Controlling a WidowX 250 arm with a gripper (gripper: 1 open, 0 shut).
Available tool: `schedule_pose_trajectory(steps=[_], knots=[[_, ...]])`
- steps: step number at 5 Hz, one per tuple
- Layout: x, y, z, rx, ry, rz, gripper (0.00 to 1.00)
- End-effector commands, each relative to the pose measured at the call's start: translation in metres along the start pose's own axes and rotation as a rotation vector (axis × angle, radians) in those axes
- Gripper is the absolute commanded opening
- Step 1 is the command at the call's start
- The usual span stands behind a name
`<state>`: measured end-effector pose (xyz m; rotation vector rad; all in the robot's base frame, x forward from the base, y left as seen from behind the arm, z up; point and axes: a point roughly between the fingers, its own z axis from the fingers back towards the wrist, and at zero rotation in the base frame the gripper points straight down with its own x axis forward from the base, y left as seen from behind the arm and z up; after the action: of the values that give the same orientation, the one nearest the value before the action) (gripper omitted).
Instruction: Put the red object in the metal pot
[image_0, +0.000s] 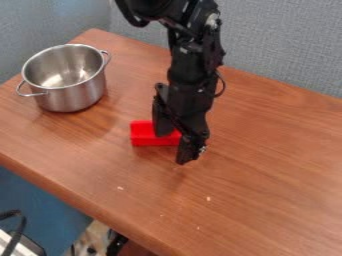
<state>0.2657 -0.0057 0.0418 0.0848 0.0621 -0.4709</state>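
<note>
The red object (144, 134) is a bright red block lying on the wooden table (80, 150), a little right of centre. My gripper (178, 140) points straight down over its right part. One finger is over the block and one stands clear in front of it. The block's right end is hidden behind the fingers (190, 150), and it still rests on the table. The metal pot (64, 76), shiny and round with small side handles, stands empty at the left, well apart from the gripper.
The table's near edge (80, 205) runs diagonally from the left down to the bottom centre, with floor below it. A grey wall (294, 40) rises behind the table's far edge.
</note>
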Motion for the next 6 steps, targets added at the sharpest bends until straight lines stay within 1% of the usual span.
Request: schedule_pose_trajectory(steps=[1,3,4,5,6], knots=[[0.0,0.008,0.002,0.013,-0.018,0.016,0.0],[-0.001,0.015,0.014,0.007,-0.034,0.054,0.0],[0.003,0.022,0.023,0.005,-0.053,0.092,0.0],[0.011,0.044,0.037,0.006,-0.077,0.175,0.0],[0.012,0.067,0.055,0.006,-0.108,0.247,0.0]])
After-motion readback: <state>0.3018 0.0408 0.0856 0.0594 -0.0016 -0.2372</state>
